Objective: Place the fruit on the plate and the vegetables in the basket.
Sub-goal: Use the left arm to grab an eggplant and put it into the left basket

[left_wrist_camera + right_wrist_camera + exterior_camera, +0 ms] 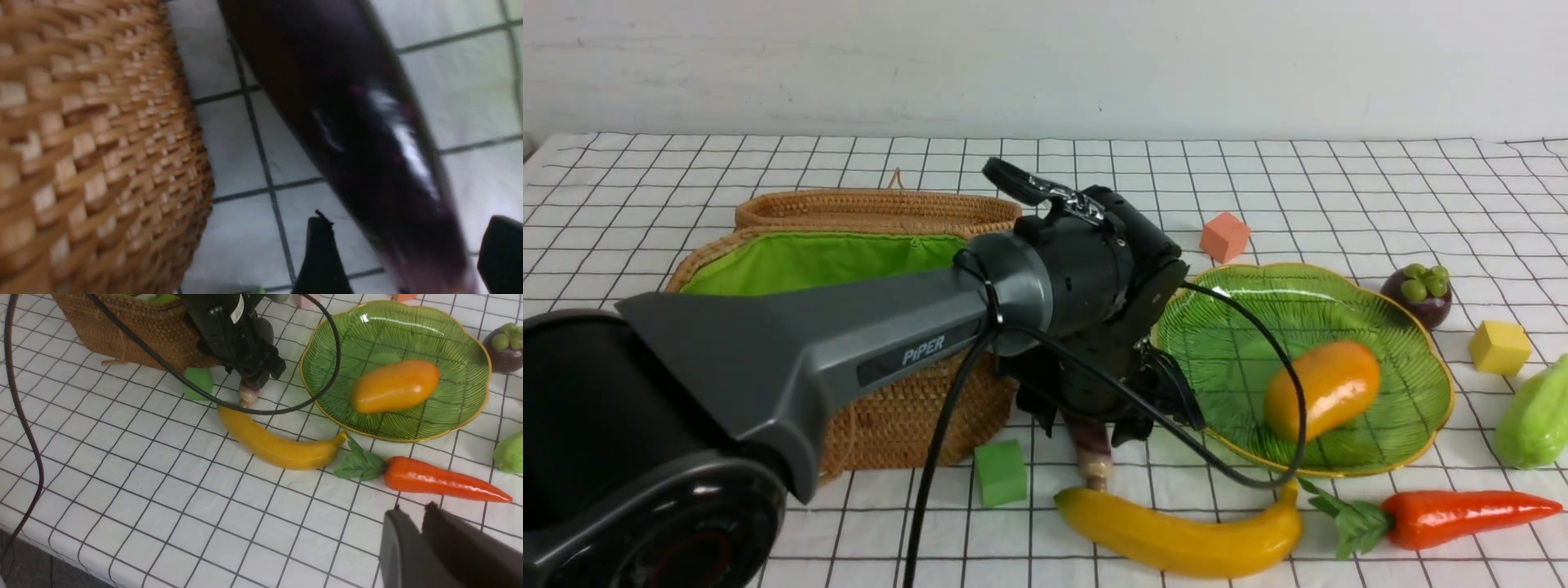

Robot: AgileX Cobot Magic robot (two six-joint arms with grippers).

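Left tool (408,249) astride the pale-stemmed end of the eggplant (351,122), one finger on either side; the blurred wrist view does not settle whether they pinch it. The eggplant sits low at the tabletop (768,523), just beside the basket (907,408), its tip near the banana (1176,535). Recommended: secure the pinch, lift above the wicker rim, release over the green lining. Right tool (423,522): fingers slightly apart.

Pale letters reading "PiPER" are showing on a dark strip (923,353) along the grey left arm (792,351), left of centre in the front view. A white sticker (236,310) on its black wrist is carrying unreadable print.
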